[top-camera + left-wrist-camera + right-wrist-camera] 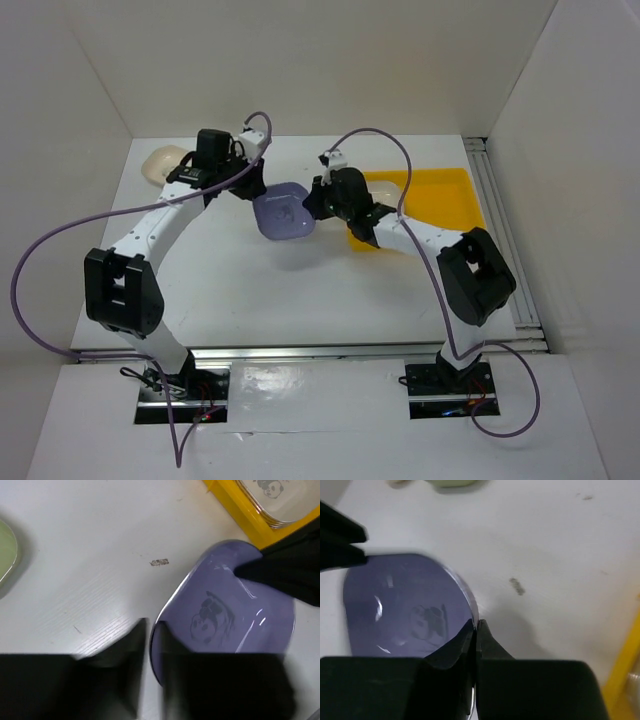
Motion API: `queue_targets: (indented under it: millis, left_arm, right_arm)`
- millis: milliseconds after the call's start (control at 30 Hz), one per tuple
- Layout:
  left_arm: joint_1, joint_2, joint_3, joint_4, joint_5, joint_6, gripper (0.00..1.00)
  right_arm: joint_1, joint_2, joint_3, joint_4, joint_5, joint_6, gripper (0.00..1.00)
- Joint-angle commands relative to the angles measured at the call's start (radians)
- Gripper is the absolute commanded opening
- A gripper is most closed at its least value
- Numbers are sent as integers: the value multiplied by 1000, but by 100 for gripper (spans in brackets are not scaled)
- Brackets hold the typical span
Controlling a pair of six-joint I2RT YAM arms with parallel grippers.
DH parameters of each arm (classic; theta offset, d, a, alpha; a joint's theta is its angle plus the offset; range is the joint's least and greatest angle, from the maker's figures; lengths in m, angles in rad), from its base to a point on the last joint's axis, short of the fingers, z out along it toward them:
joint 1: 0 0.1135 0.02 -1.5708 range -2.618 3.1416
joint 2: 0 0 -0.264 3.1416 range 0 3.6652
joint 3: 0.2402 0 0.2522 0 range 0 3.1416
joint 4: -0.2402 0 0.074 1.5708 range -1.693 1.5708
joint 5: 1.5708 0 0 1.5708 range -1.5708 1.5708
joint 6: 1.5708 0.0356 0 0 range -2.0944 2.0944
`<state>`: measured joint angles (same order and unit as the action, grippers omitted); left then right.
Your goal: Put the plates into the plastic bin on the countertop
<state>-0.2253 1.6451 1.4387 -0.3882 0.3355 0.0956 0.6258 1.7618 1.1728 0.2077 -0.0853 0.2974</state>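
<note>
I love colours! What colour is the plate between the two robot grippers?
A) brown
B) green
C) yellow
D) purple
D: the plate is lavender-purple with a little panda print. The right gripper pinches its rim, and the left gripper is at the opposite edge.

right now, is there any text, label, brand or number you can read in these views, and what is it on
No readable words, numbers or brand marks in any view.
lavender plate: a panda picture in the centre, no lettering.
cream plate in the yellow bin: a panda picture, no lettering.
dark smudge on the countertop: a mark, not text.
</note>
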Motion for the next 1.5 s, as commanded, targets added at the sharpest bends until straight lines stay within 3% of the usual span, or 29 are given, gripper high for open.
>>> queue_targets:
  millis: [0,33,100,400,567,767,800,833,867,900,1267,1467]
  left_arm:
    - [-5,-56,25,72,-10,-52,43]
    - [-5,-56,25,72,-19,-53,70]
    - [4,-56,35,72,-20,-65,100]
    - [121,53,153,5,-95,-76,100]
    - [199,148,264,-21,-58,-67,100]
    - [242,281,400,-21,-159,-24,100]
    - [242,321,440,-21,-182,-23,100]
    - [242,321,462,-31,-182,-14,100]
    - [254,362,482,-31,-193,-14,100]
    - [254,383,502,-40,-193,-14,100]
    - [343,554,641,-8,-202,-88,100]
    - [353,682,756,-71,-167,-126,100]
  right_arm:
    - [2,-25,71,-48,48,-17,2]
    - [2,-36,71,-68,73,-17,2]
    - [-29,-62,85,-123,143,-30,0]
    - [-279,-197,-61,-136,133,-104,0]
    - [-409,-186,-75,-126,88,-149,0]
    - [-485,-95,-32,-85,67,-182,2]
    - [-485,-85,0,-85,56,-182,10]
    - [-495,-85,13,-85,56,-182,31]
    - [-495,-73,22,-96,56,-182,85]
    - [-495,-73,22,-96,56,-182,100]
    - [-377,-179,-42,-47,73,-130,100]
    - [-296,-200,-131,4,47,-121,100]
